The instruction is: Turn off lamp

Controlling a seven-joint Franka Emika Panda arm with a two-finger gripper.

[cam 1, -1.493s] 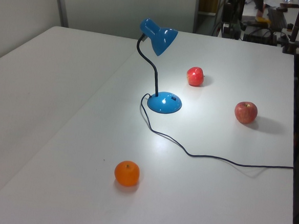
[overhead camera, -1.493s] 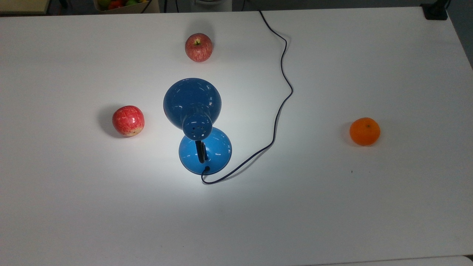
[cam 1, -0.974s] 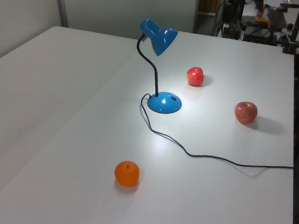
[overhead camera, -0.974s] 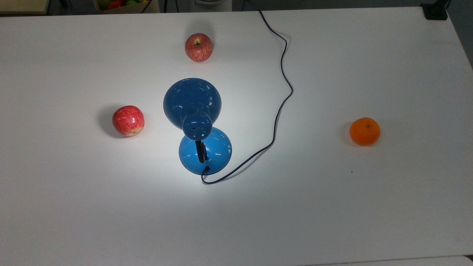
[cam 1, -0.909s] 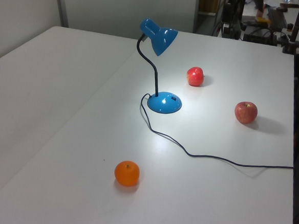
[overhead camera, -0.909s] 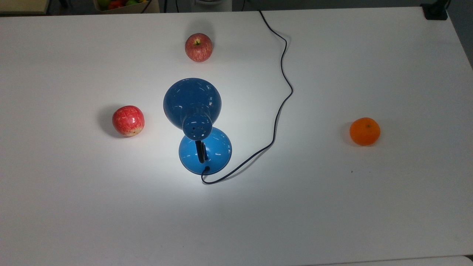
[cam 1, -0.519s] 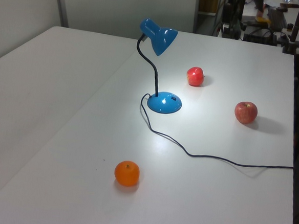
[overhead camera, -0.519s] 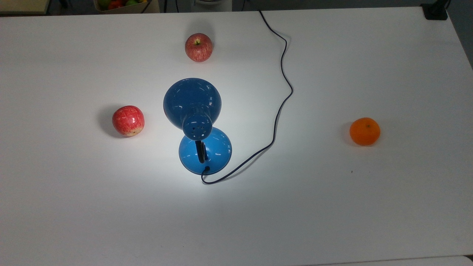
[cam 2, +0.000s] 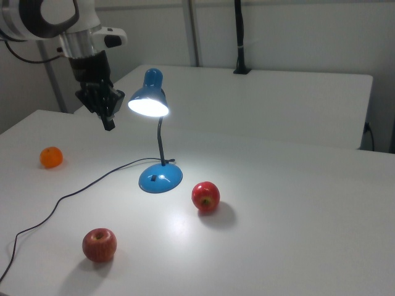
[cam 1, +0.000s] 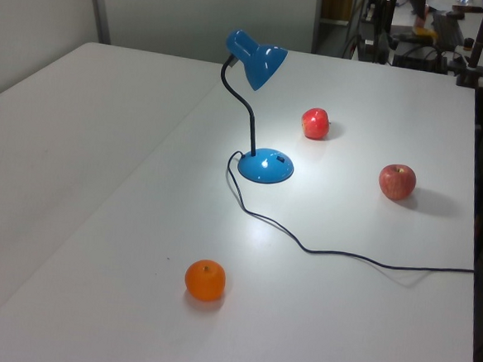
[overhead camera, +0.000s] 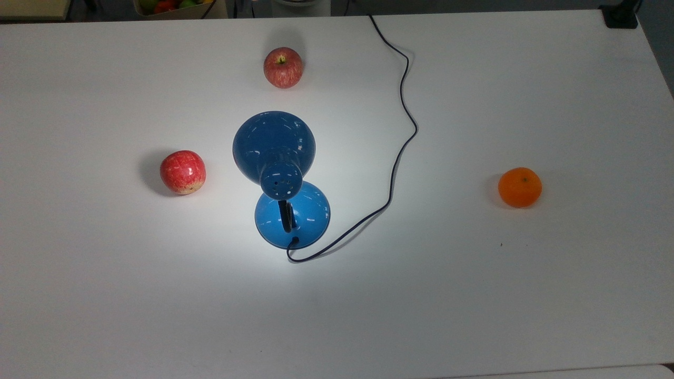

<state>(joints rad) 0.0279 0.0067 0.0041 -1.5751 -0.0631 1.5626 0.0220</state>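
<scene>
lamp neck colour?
Black. The lamp has a thin curved black neck between blue shade and blue base, clearest in the left view.

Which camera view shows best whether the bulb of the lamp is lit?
The right view: it looks under the lamp shade, where the opening glows bright white, so it is lit. The top view gives the shade's blue back and a bright patch on the table. The left view shows the lamp side-on, with its base brightly lit.
</scene>
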